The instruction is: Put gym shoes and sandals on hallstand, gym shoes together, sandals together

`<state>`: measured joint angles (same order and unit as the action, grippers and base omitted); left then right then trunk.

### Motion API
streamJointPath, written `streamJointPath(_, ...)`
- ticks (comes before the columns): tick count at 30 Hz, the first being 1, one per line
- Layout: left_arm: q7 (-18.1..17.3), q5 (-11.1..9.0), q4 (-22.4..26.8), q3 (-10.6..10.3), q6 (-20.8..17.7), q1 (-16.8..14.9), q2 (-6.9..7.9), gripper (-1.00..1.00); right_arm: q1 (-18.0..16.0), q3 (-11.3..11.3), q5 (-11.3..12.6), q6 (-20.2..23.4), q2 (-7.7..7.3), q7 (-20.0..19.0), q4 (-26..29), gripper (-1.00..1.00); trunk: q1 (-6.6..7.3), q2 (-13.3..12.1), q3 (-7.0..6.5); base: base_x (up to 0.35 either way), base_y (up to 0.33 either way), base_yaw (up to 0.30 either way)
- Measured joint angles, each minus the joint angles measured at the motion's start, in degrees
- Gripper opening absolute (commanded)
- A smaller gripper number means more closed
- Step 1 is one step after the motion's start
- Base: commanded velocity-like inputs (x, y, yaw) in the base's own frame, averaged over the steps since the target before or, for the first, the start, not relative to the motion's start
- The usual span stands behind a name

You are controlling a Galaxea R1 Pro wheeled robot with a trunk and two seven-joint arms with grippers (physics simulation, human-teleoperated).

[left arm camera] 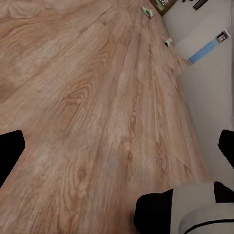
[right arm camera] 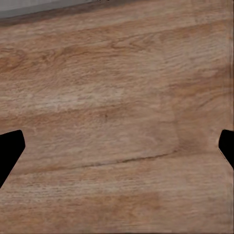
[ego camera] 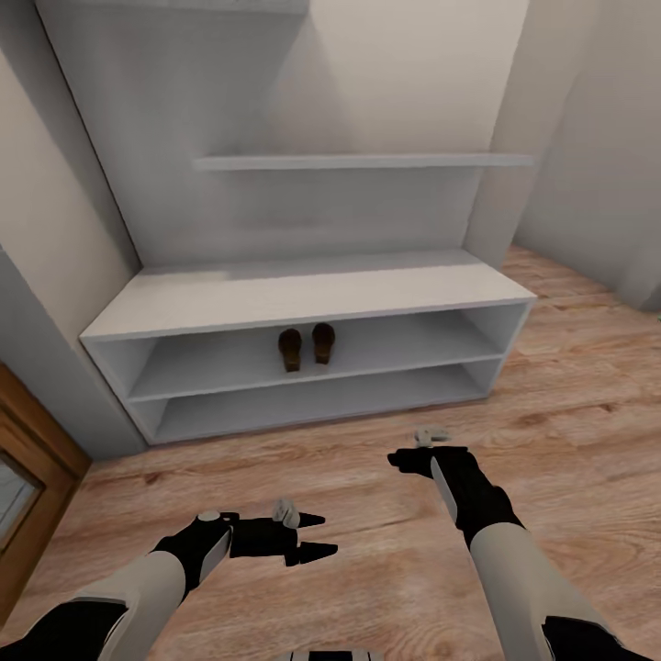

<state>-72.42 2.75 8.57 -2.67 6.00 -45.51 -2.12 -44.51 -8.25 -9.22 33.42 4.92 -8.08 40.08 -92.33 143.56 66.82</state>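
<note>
Across the upper frame stands the rack [ego camera: 303, 294]; both sandals [ego camera: 307, 347] sit side by side on its middle tier. Lower down, left gripper [ego camera: 317, 535] and right gripper [ego camera: 397, 456] hover over bare floor [ego camera: 367, 542], jaws wide, empty. Judgement: sandals done; next, fetch the gym shoes, possibly the small shapes far down the corridor

Plain off-white walls [ego camera: 413, 73]; wooden door frame with glass panel [ego camera: 23, 468] at left; small blue-and-white panel [left arm camera: 208, 48] against the distant wall; soft, even light.
</note>
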Motion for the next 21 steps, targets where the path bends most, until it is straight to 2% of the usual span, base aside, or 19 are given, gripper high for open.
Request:
streamJointPath(8,0.0,0.0,0.0,0.0,0.0,0.0,-0.03,1.00,0.0,0.0,0.0,0.0,0.00,0.0,0.0,1.00,0.00,0.0,-0.42,-0.013,0.000,-0.270)
streamJointPath(21,0.0,0.0,0.0,0.0,0.0,0.0,-0.01,1.00,0.0,0.0,0.0,0.0,0.00,0.0,0.0,1.00,-0.01,0.0,-1.10,-0.140,0.000,-0.270)
